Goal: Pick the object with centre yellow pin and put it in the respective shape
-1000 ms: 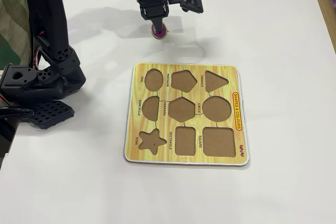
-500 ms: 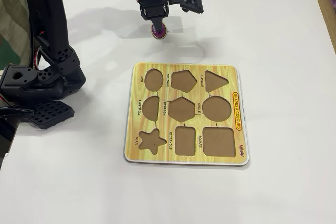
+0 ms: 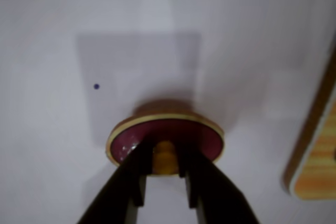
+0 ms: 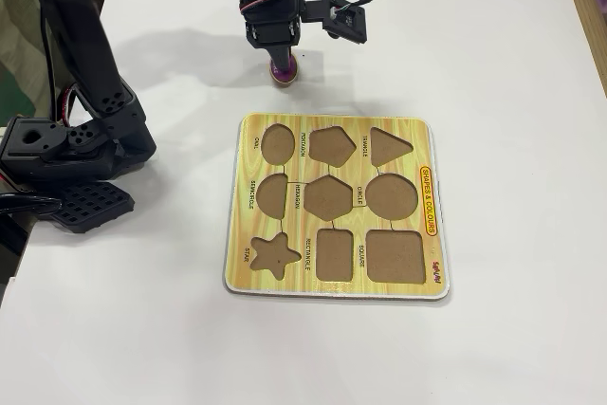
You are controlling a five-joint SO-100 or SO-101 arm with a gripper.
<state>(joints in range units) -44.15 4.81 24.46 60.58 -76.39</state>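
Maroon and oval, the piece lay flat on the white table, its yellow pin standing between the jaws of the black gripper, which had narrowed to the pin's sides and appeared to pinch it. In the fixed view, the puzzle board sat nearer the camera, its oval recess below the piece.

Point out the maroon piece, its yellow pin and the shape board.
maroon piece (image 3: 202, 136), wrist view, on its top face right of the pin.
yellow pin (image 3: 165, 157), wrist view, on the knob between the jaws.
shape board (image 4: 429, 198), fixed view, on its yellow right margin.
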